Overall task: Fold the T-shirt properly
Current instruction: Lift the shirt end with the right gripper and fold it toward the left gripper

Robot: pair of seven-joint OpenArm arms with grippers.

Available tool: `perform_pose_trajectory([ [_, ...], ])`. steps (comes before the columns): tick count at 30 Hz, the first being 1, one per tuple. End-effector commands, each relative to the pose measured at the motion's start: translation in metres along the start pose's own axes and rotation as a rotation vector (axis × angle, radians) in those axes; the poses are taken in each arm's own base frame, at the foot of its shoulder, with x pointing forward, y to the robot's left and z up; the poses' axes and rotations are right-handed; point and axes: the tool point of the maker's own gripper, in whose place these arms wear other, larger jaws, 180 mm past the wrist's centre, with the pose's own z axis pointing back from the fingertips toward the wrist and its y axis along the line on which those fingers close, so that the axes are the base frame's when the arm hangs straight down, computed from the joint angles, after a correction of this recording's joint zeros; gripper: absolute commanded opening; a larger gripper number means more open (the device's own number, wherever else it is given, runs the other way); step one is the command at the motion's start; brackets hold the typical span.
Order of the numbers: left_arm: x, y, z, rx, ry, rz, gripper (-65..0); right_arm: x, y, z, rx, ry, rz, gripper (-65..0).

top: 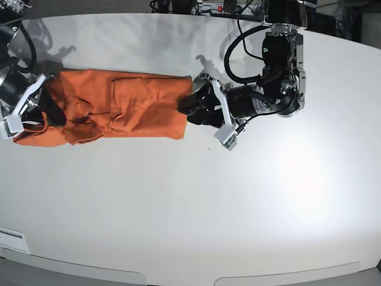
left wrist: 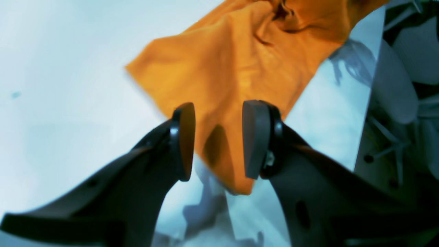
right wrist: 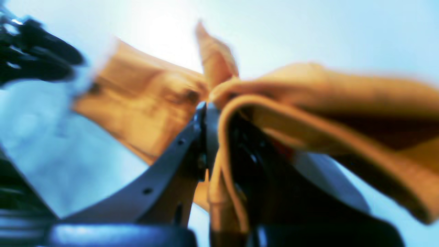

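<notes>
The orange T-shirt point(top: 143, 104) lies stretched sideways in a long, rumpled band on the white table point(top: 208, 202). My left gripper point(top: 189, 108) is open at the shirt's right end. In the left wrist view its fingers point(left wrist: 185, 140) stand apart on either side of a corner of the shirt point(left wrist: 240, 61), and the gripper point(left wrist: 218, 139) holds nothing. My right gripper point(top: 50, 112) is at the shirt's bunched left end. In the blurred right wrist view it point(right wrist: 209, 113) is shut on a fold of the orange fabric point(right wrist: 144, 99).
Cables and equipment point(top: 238, 7) sit along the table's back edge. A white label point(top: 12, 241) lies at the front left edge. The table's curved front rim point(top: 178, 277) runs along the bottom.
</notes>
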Motion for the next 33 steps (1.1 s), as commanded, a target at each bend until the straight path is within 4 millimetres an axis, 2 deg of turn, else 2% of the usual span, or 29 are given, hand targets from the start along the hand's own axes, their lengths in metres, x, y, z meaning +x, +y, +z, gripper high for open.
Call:
perform_pose_trajectory([
  [1,0.018,-0.003,0.003,-0.014,-0.058,-0.033,-40.2,0.018,0.01,0.001,0.034,-0.067,0.028,-65.0],
  [9,0.022,0.003,0.01,0.004,-0.086,-0.017,-40.2,0.002,0.069,-0.043,0.203,-0.085,-0.074,-65.0],
  [15,0.021,0.004,0.014,-0.001,-0.086,-0.013,-40.2,0.004,0.105,-0.064,0.302,-0.132,-0.132,-65.0],
  [18,0.019,0.007,0.016,0.008,-0.077,-0.011,-40.2,0.009,0.117,-0.072,0.32,-0.172,-0.16,-65.0],
  [23,0.019,0.008,0.017,0.011,-0.075,-0.007,-40.2,0.018,0.123,-0.087,0.273,-0.234,-0.155,-65.0],
  [30,0.017,0.013,0.023,0.027,-0.058,-0.019,-40.2,0.01,0.155,-0.111,0.303,-0.181,-0.108,-65.0],
  [31,0.017,0.014,0.023,0.027,-0.058,-0.02,-40.2,0.011,0.163,-0.113,0.329,-0.183,-0.104,-61.6],
  [33,0.017,0.018,0.027,0.041,-0.05,-0.03,-40.2,0.015,0.182,-0.119,0.386,-0.181,-0.077,-40.2],
])
